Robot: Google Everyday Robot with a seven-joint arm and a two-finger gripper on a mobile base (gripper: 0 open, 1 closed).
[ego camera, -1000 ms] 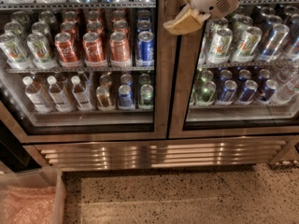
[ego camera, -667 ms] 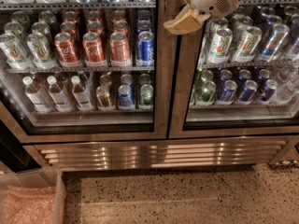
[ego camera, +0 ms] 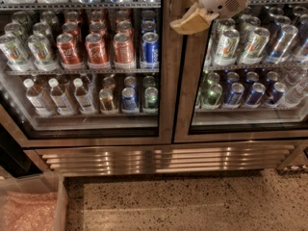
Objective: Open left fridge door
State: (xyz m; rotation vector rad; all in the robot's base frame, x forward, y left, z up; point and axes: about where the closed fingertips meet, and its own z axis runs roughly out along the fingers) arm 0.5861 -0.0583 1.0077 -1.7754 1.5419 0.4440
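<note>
The left fridge door (ego camera: 165, 95) has a wide brushed-steel frame and a glass pane. Red soda cans (ego camera: 96, 49) and small water bottles (ego camera: 60, 97) show through it. It looks closed, flush with the twin door. My gripper (ego camera: 191, 17), white with tan tips, is at the top of the view. It is in front of the steel strip where the two doors meet, at the left door's right edge. I cannot tell whether it touches the frame.
The right glass door (ego camera: 250, 131) shows green-silver and blue cans. A slatted steel grille (ego camera: 163, 158) runs below both doors. A clear plastic bin (ego camera: 33, 208) sits on the speckled floor (ego camera: 192, 201) at the lower left.
</note>
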